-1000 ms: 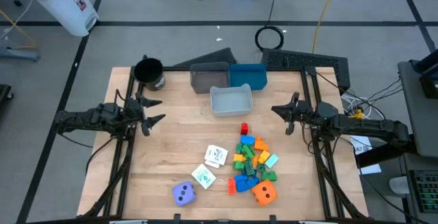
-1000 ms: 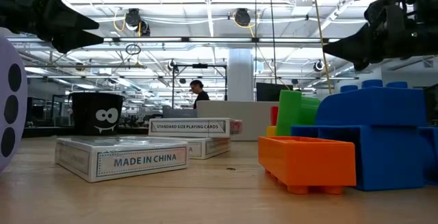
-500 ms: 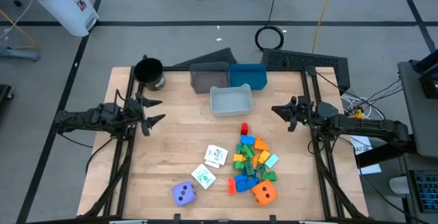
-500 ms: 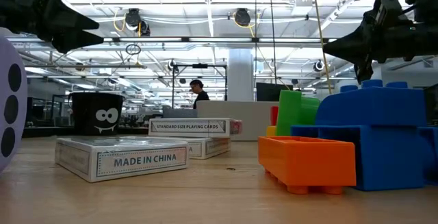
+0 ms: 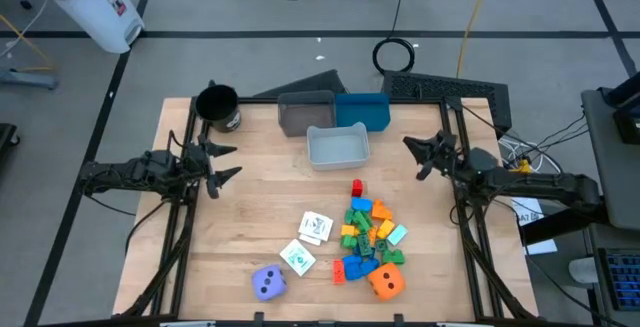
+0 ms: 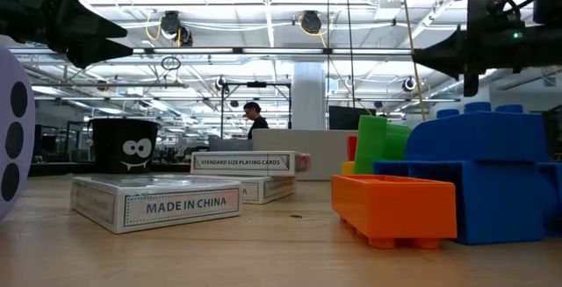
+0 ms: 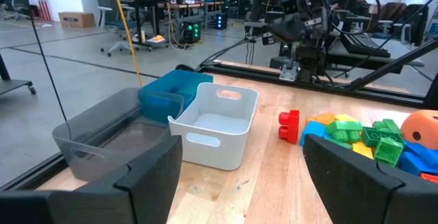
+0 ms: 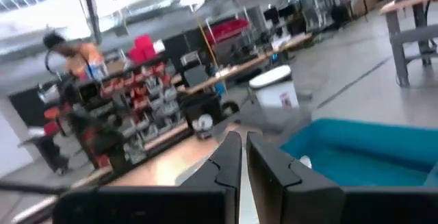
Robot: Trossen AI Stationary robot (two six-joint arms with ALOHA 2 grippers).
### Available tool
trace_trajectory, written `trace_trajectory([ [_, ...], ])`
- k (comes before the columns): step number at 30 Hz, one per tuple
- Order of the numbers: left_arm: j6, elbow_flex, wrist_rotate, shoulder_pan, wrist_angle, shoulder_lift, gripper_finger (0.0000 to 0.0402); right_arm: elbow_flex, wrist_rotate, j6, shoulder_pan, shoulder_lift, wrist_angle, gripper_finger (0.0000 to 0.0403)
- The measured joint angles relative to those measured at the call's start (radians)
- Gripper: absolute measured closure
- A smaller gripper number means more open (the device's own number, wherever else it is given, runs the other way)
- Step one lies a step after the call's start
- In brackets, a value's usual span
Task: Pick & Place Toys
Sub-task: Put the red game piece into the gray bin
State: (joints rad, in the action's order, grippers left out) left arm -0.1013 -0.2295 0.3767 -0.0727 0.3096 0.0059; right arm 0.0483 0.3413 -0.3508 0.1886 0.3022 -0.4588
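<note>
The toys (image 5: 365,237) lie untouched on the near half of the desk (image 5: 260,207): a pile of building blocks running lengthwise from a lone red block (image 5: 356,189) at its far end to the orange die (image 5: 386,282) at the near end. That long axis points roughly toward the white bin (image 5: 338,147). Three card packs (image 5: 307,242), two of them stacked, sit just left of the pile, and the purple die (image 5: 268,283) rests near the front edge, right next to the nearest card pack.

My left claw (image 5: 222,162) hangs released over the desk's left side, holding nothing. My right claw (image 5: 412,149) is clenched on nothing, up near the right rail beside the bins.

My worry is the pile itself. The blocks touch and overlap, so a claw coming down into it could scatter neighbours or pinch two at once. The right claw must also spread before any descent, or it will just shove blocks aside.
</note>
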Motion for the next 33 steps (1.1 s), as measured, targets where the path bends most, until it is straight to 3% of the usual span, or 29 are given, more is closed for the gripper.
trace_trajectory([
  [3,0.0,0.0,0.0,0.0,0.0,0.0,0.0091,0.0,-0.034,-0.004,0.0,0.043,-0.098,0.038],
  [6,0.0,0.0,0.0,0.0,0.0,0.0,0.0091,0.0,-0.177,0.013,0.0,0.118,-0.231,0.0364],
  [9,0.0,0.0,0.0,0.0,0.0,0.0,0.0091,0.012,-0.317,0.073,-0.001,0.219,-0.364,0.0327],
  [12,0.0,0.0,0.0,0.0,0.0,0.0,0.0092,0.045,-0.383,0.121,-0.012,0.326,-0.365,0.0272],
  [17,0.0,0.0,0.0,0.0,0.0,0.0,0.0091,0.157,-0.396,0.203,-0.079,0.528,-0.225,0.0175],
  [21,0.0,0.0,0.0,0.0,0.0,0.0,0.0091,0.258,-0.384,0.248,-0.13,0.708,-0.105,0.0129],
  [25,0.0,0.0,0.0,0.0,0.0,0.0,0.0091,0.319,-0.366,0.287,-0.16,0.863,-0.074,0.0114],
  [33,0.0,0.0,-0.001,0.0,0.0,0.0,0.0091,0.351,-0.368,0.353,-0.177,1.097,-0.147,0.0122],
])
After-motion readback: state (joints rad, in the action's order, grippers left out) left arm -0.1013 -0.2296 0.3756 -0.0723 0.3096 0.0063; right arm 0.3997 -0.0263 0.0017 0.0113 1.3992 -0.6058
